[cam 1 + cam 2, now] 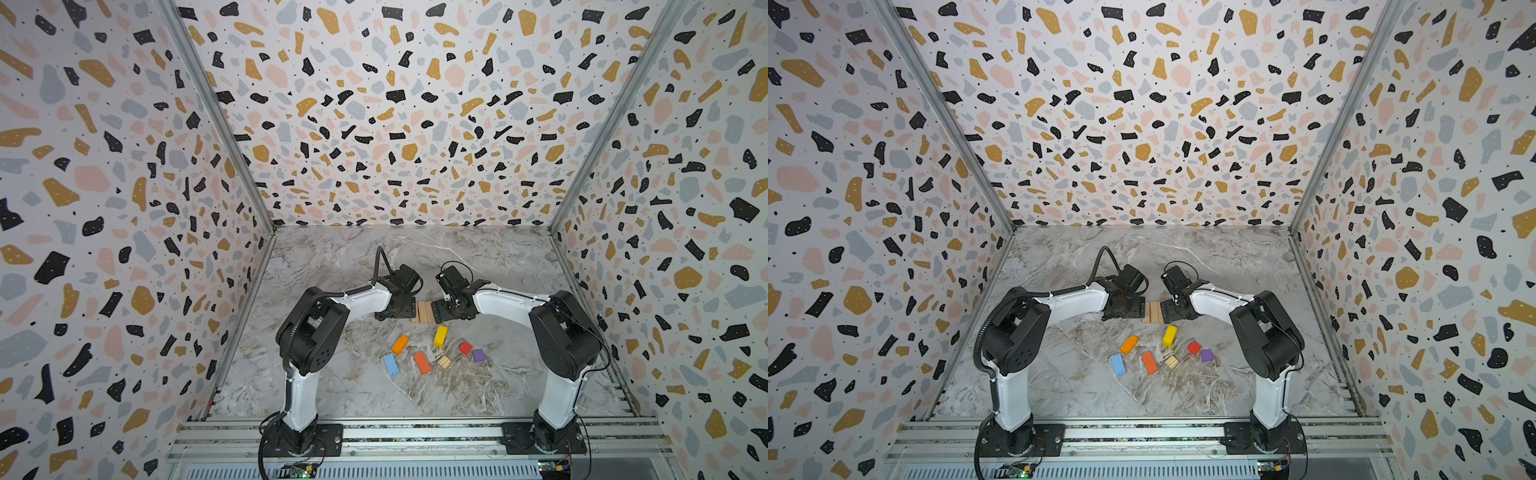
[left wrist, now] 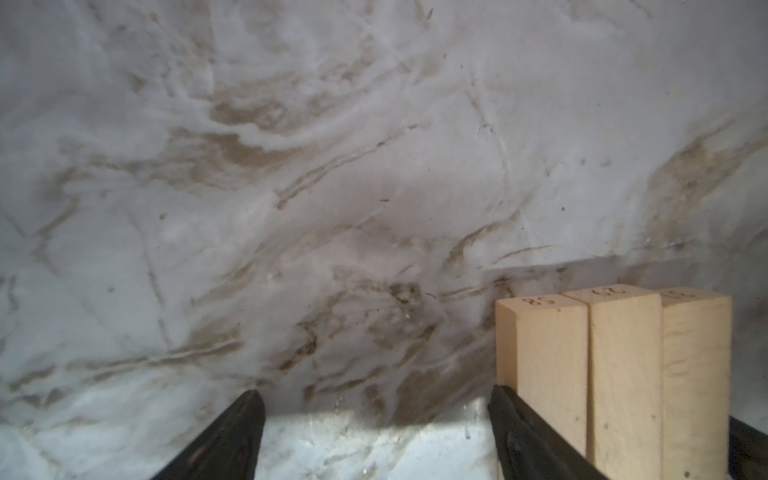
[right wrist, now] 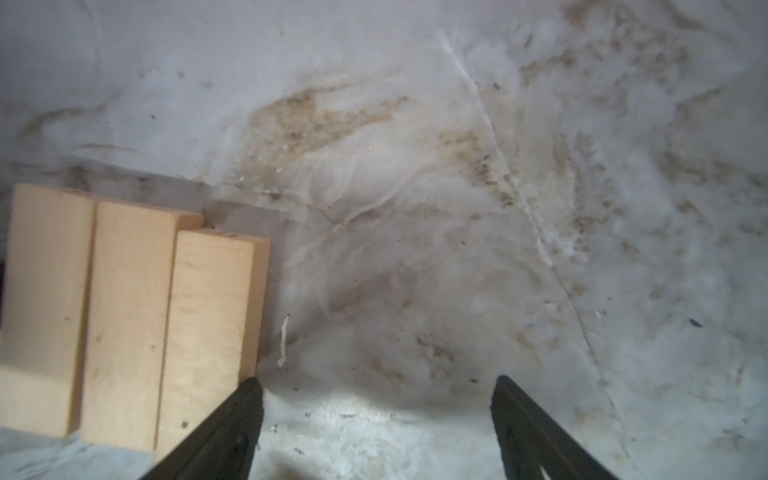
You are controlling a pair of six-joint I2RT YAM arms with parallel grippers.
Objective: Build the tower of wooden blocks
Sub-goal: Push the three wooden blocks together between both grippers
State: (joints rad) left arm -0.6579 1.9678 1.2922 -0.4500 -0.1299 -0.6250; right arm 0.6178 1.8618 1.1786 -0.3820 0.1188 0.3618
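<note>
I have the left gripper (image 2: pixel 374 399) and right gripper (image 3: pixel 376 384) down at the marble table (image 1: pixel 332 257), both spread wide and holding nothing. The tan blocks (image 1: pixel 424 311), three side by side, lie between them, with a finger of each gripper just beside the row. The yellow block (image 1: pixel 440 336), blue block (image 1: pixel 390 364) and purple cube (image 1: pixel 478 355) lie loose nearer the arm bases.
</note>
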